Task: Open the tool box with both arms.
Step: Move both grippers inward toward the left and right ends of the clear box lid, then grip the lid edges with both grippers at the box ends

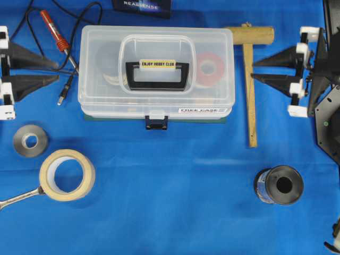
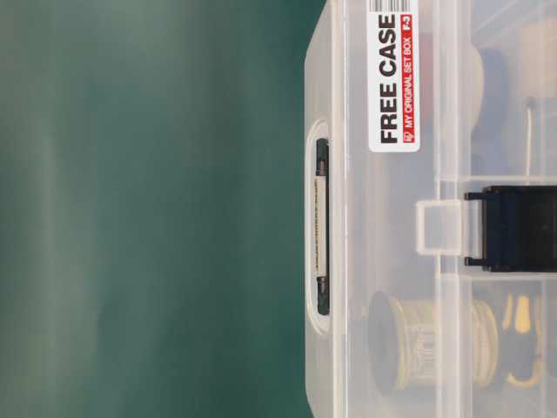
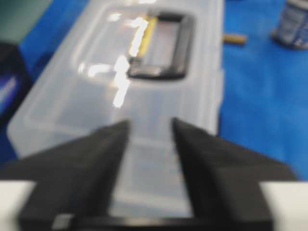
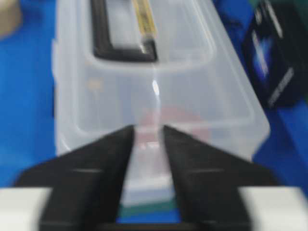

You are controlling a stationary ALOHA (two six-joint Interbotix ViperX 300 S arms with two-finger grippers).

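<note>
My left end effector [image 1: 57,71] and right end effector [image 1: 254,70] both hang with fingers apart, holding nothing, one at each end of the clear plastic tool box [image 1: 155,74] with its black handle [image 1: 157,76], lid shut, on the blue tabletop [image 1: 175,186]. Bare blue lies ahead of my left fingertips, beside a red-handled soldering iron [image 1: 54,33]; a wooden mallet [image 1: 249,79] stands between my right fingertips and the box.

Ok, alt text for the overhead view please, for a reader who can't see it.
A closed clear tool box with a black handle sits on a blue table, its dark front latch unfastened. The left gripper and right gripper wait open at either side, touching nothing. Tape rolls, a wooden mallet and a soldering iron lie around.
</note>
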